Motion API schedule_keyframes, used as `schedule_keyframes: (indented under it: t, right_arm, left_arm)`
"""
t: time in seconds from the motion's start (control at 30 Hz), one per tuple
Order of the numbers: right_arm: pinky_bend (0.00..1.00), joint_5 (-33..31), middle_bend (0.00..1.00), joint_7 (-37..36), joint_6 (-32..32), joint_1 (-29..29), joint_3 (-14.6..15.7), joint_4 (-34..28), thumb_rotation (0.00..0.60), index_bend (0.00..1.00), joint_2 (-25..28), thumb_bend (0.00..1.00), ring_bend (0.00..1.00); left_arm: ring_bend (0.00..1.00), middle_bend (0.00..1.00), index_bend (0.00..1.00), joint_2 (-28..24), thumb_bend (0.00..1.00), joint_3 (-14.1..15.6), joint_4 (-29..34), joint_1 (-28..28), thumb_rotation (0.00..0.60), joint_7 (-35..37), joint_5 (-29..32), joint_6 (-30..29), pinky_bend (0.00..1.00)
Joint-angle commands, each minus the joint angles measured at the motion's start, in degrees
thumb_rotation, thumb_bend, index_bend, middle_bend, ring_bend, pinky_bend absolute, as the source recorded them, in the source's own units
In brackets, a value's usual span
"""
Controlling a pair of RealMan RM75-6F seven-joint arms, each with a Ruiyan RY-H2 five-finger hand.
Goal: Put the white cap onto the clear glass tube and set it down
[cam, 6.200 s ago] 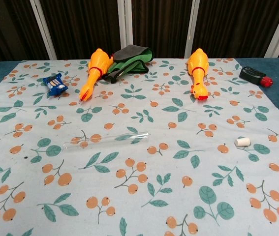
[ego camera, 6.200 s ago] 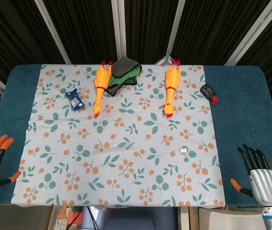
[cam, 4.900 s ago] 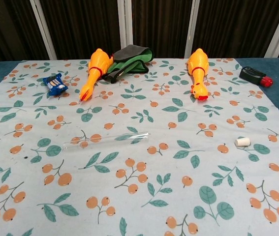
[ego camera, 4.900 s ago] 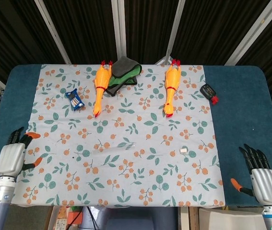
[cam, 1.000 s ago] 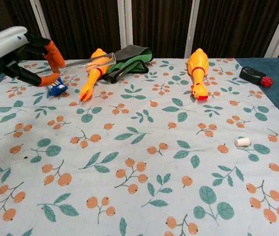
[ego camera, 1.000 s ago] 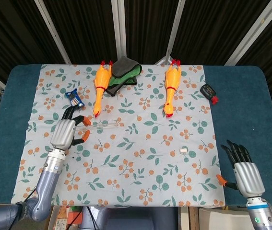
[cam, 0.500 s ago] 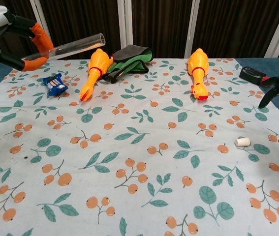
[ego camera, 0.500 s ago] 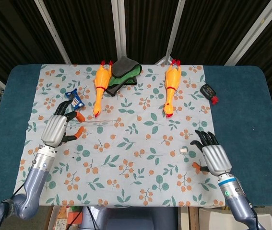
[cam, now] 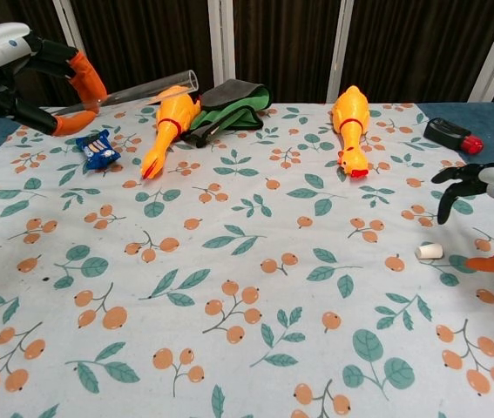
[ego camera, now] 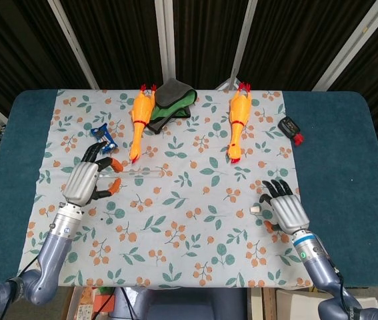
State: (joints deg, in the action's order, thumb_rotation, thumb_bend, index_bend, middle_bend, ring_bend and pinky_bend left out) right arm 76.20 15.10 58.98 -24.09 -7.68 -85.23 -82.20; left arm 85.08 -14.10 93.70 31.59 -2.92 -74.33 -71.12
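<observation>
Fingers of the left hand (cam: 33,74) are closed around the long clear glass tube (cam: 146,90), which is held raised above the floral tablecloth (cam: 247,287). The small white cylindrical cap (cam: 429,252) is seen lying on the cloth, just beside the spread, empty right hand (cam: 490,209).
</observation>
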Motion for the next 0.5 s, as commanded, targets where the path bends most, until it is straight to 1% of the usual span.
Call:
schedule_keyframes:
  t: [0.03, 0.27, 0.5]
  right_arm:
    - [0.0, 0.0, 0.12, -0.1, -0.5, -0.9, -0.2, 1.1, 0.6, 0.42, -1.1, 0.26, 0.0]
    - [0.0, -0.1, 0.13, 0.3, -2.0, -3.0, 0.1, 4.9, 0.6, 0.45, -3.6, 0.27, 0.01]
    - [0.0, -1.9, 0.14, 0.1, -2.9, -4.0, -0.2, 7.6, 0.6, 0.47, -5.2, 0.28, 0.01]
  left_arm:
    - [0.07, 0.62, 0.6, 0.1, 0.71, -0.2, 0.0, 0.1, 0.6, -0.1, 0.1, -0.1, 0.0]
    - [0.07, 0.62, 0.6, 0.2, 0.71, -0.7, 0.3, 0.3, 0.6, -0.9, 0.7, -0.3, 0.0]
    - [0.07, 0.62, 0.6, -0.4, 0.71, -1.1, 0.6, 0.5, 0.6, -1.4, 1.1, -0.2, 0.0]
